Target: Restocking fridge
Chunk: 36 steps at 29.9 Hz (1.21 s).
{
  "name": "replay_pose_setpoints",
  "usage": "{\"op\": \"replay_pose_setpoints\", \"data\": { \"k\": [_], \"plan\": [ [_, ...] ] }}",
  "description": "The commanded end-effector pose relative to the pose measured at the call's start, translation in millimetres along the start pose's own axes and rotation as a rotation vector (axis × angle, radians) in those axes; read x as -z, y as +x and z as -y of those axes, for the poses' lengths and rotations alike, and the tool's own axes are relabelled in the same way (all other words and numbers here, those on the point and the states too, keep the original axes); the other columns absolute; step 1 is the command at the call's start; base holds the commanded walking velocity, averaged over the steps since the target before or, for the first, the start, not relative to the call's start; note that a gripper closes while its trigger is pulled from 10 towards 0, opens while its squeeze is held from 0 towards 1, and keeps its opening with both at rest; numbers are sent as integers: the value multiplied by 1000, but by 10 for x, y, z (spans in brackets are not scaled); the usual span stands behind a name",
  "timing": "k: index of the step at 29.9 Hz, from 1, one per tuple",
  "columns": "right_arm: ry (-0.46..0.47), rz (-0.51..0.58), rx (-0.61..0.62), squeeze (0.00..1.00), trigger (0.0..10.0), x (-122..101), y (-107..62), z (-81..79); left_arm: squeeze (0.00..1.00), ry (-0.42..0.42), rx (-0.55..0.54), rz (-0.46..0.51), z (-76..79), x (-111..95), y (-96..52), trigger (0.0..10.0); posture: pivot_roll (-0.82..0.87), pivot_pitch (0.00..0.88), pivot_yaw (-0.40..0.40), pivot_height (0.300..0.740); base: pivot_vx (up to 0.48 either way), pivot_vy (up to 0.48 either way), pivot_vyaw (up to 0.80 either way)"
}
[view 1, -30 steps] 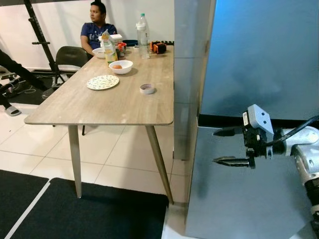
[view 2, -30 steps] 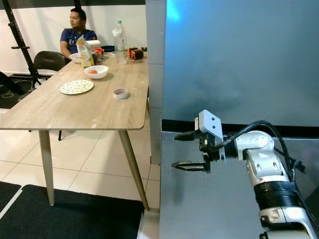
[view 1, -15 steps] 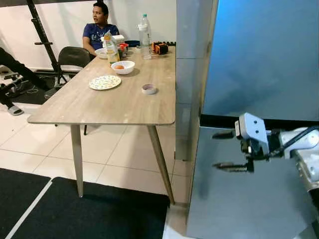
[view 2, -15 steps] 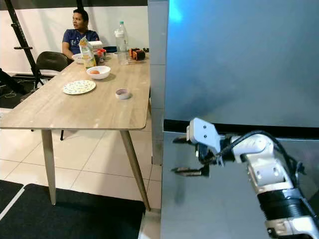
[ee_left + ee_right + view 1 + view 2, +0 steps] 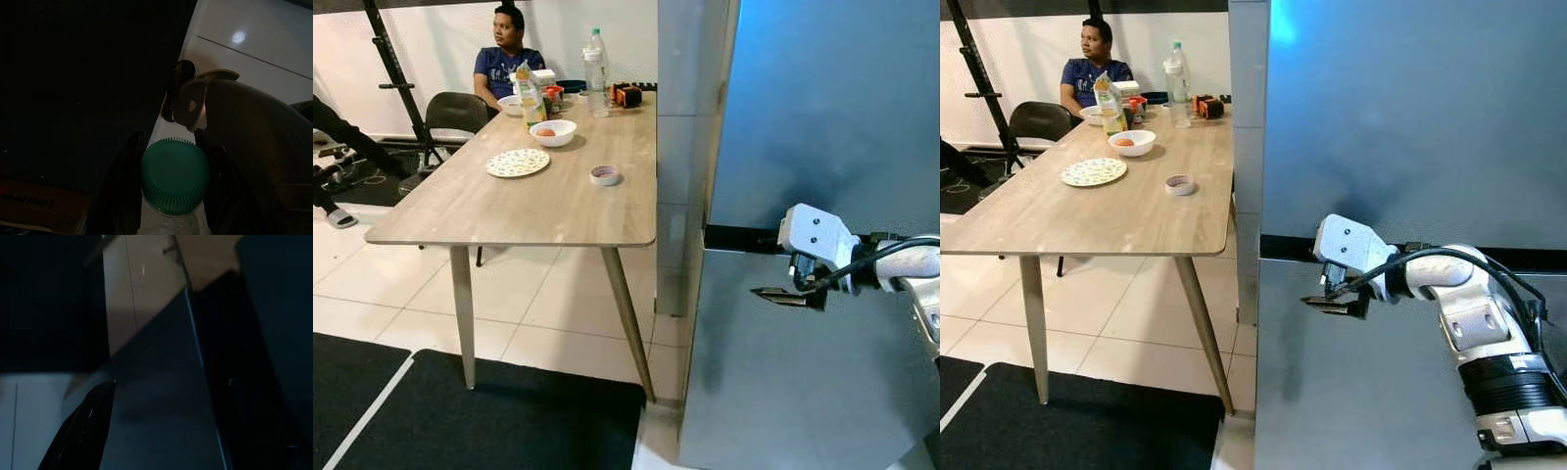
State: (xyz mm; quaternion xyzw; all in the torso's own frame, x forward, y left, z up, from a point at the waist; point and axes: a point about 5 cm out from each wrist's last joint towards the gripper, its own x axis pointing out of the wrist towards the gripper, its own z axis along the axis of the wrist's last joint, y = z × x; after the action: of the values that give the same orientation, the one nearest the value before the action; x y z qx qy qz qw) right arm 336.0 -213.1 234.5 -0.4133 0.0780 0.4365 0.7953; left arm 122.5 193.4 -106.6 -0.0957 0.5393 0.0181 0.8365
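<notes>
The grey fridge fills the right side, with its upper door [image 5: 832,108] and lower door [image 5: 783,392] both closed and a dark seam [image 5: 736,238] between them. My right gripper [image 5: 770,266] is open at that seam, near the doors' left edge. Its fingers are one behind the other in front of the top of the lower door, just below the dark gap. In the left wrist view, my left gripper [image 5: 170,143] is shut on a clear bottle with a green ribbed cap [image 5: 175,175], held low over the pale tiled floor.
A long wooden table [image 5: 489,211] stands left of the fridge, carrying a plate [image 5: 517,162], a bowl [image 5: 553,131], a small dish [image 5: 604,175], a juice carton [image 5: 529,96] and a water bottle [image 5: 595,59]. A person [image 5: 506,54] sits at its far end. A black mat [image 5: 489,411] lies below.
My right gripper has risen from the face of the lower door to the seam between the doors, still open. The camera shifted slightly.
</notes>
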Motion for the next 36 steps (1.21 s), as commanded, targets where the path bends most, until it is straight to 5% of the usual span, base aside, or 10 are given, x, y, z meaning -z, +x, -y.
{"op": "replay_pose_setpoints", "data": {
  "k": [1, 36],
  "plan": [
    [-36, -67, 21, 0, 10000, 39, 29, 27, 0, 3, 7, -27, -15, 60, -10, 10000, -96, 0, 10, 740, 0, 0, 0],
    [-39, -86, -186, 0, 10000, 74, 213, -234, 0, 0, 11, -34, -13, 78, -12, 10000, -103, 0, 11, 740, 0, 0, 0]
  ]
}}
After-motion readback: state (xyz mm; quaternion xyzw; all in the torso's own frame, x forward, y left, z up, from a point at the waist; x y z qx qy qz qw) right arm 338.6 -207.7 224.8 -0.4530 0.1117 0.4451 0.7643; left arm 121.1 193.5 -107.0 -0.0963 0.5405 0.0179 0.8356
